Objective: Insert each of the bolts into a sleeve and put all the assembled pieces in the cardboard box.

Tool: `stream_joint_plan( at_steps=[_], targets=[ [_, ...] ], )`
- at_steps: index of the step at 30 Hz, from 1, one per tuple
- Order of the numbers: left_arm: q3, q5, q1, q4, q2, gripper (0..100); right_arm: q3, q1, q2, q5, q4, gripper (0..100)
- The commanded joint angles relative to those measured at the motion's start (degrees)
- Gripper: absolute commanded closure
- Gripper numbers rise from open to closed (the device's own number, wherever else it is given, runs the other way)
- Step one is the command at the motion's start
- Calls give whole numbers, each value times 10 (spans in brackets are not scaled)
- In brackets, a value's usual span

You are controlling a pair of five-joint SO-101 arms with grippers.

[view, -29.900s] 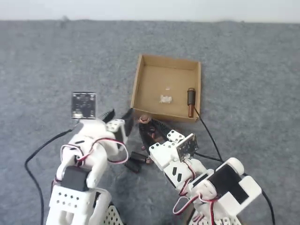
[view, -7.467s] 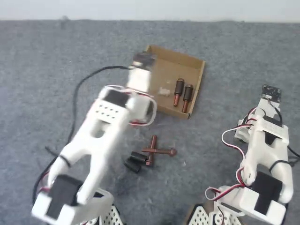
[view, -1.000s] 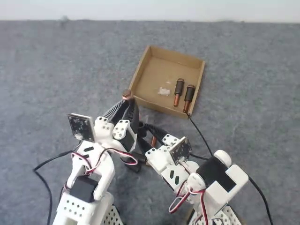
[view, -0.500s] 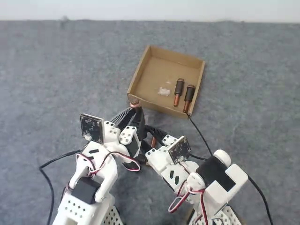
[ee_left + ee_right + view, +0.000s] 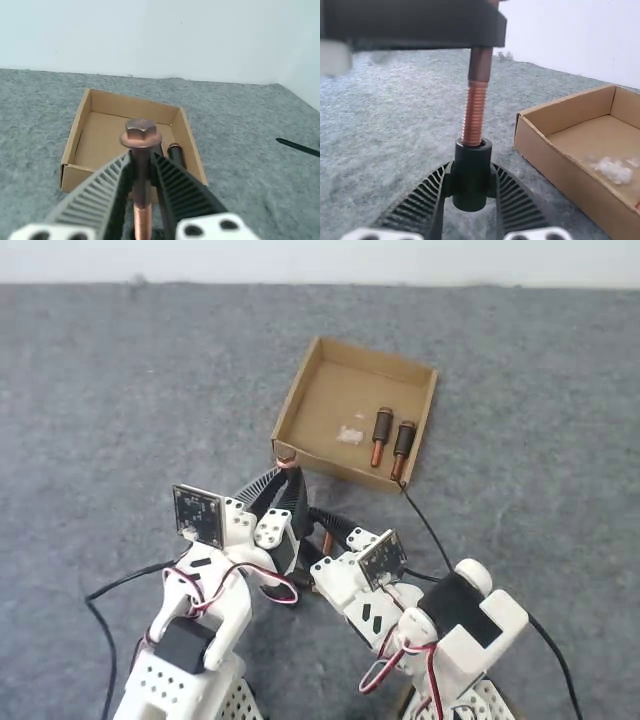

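- The left gripper [image 5: 141,162] holds a copper-coloured hex-head bolt [image 5: 140,134] upright. Its jaws are drawn in narrow on the shank.
- The bolt's flanged head stands just above the left jaw tips, and the threaded part runs down between the ribbed pads.
- The right gripper [image 5: 471,181] clasps a black sleeve [image 5: 471,175] upright between its jaws. The sleeve's open top rises a little above the jaw tips.
- In the right wrist view, the bolt's threaded end sits in the mouth of the sleeve, directly above the right jaws. The plain shank goes up into the dark underside of the left gripper overhead.
- In the high view the two grippers meet over the grey carpet [image 5: 120,390], the left jaws above the right ones.
- The cardboard box [image 5: 340,466] lies open just beyond both pairs of jaw tips, and the bolt head is close to its near wall.
- Two assembled pieces [image 5: 381,436] lie side by side on the box floor, well beyond the jaws and apart from them.
- A bit of white fluff [image 5: 615,167] lies on the box floor, also beyond the jaw tips.
- A black cable [image 5: 425,525] runs from near the box's front corner back alongside the right arm, behind its jaws.
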Motion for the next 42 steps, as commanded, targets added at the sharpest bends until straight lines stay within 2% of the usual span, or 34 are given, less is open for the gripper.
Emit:
stream_joint_plan(
  at_steps=[1, 12, 21, 23, 27, 29, 33, 40, 42],
  targets=[
    [7, -6, -1, -7, -4, 981, -17, 7, -21, -2, -2, 993],
    [10, -6, 18, 54, -4, 981, -15, 8, -21, 29, -1, 993],
    [27, -7, 14, 50, -4, 972, -17, 23, -22, 31, -1, 993],
    [22, -7, 14, 51, -4, 921, -18, 25, -22, 30, -1, 993],
    [25, -5, 14, 54, -4, 697, -18, 26, -22, 30, -1, 993],
    [35, -4, 14, 54, -4, 618, -18, 27, -22, 30, -1, 993],
    [38, -4, 11, 54, -4, 603, -18, 27, -22, 30, -1, 993],
    [27, -3, -40, 56, -4, 603, -18, 27, -22, 30, -1, 993],
    [3, -3, -42, 90, -4, 603, -18, 27, -22, 30, -1, 993]
  ],
)
